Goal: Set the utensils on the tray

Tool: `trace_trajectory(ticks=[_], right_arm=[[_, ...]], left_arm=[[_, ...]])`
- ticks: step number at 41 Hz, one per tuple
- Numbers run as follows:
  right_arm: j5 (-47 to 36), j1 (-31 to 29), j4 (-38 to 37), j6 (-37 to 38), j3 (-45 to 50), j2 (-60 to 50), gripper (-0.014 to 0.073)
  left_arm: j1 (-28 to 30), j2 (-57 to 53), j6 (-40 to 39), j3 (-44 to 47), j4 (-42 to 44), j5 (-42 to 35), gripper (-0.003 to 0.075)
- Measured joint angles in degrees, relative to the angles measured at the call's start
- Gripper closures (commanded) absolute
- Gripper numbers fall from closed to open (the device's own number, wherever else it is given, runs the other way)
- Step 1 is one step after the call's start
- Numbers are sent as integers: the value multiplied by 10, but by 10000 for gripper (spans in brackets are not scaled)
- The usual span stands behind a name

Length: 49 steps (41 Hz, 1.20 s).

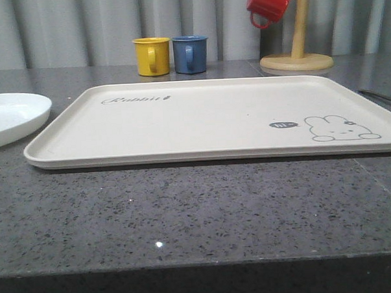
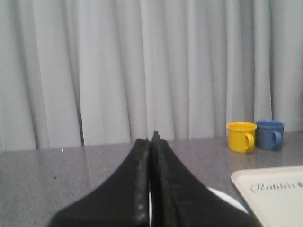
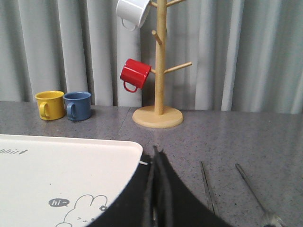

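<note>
Grey curtains hung behind a dark speckled stone counter, and in the front view the cream tray (image 1: 207,120) lay across the middle of the frame with nothing on it. One white plate (image 1: 12,115) sat at the left edge, just beside the tray's left rim but apart from it. At the far right edge, a thin dark line (image 1: 380,97) may have been cutlery; I could not tell. Behind stood one yellow mug (image 1: 152,55) and one blue mug (image 1: 191,54) side by side, and one red mug (image 1: 268,5) hung on a wooden mug tree (image 1: 297,51) at upper right.

From my left wrist, my left gripper (image 2: 151,142) had its black fingers pressed together with nothing between them. A sliver of the plate (image 2: 227,198) showed just behind the fingers at lower right of centre, and the tray corner (image 2: 274,194) lay beyond it at lower right. So the plate was nearest my left arm.

From my right wrist, my right gripper (image 3: 155,156) was likewise closed and empty. Two slim metal utensils (image 3: 206,187) lay on the bare counter at lower right of the frame, long axes running away from me, roughly parallel and near each other; what kind they were I could not tell. The tray (image 3: 57,175) lay at lower left, on the other side of my fingers. A white mug (image 3: 132,12) hung above the red one. I judged the right arm nearer the cutlery.
</note>
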Motion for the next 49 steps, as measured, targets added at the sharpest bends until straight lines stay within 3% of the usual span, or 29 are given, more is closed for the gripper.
trace_trajectory(ticks=[6,15,19,25,29,33,49], right_arm=[[6,0,0,0,-40,85,654],[0,0,0,0,-44,137,636],[-8,0,0,0,-44,137,524],[-13,0,0,0,-45,137,246],[-13,0,0,0,-45,137,78],[-13,0,0,0,-45,137,5],[-13,0,0,0,-45,137,4]], left_arm=[[0,75,0,-40,0,48,738],[0,106,0,-52,0,50,721],[0,106,0,-52,0,47,578],[0,106,0,-52,0,46,231],[0,106,0,-52,0,46,125],[0,106,0,-52,0,46,120],[0,115,0,-53,0,45,120]])
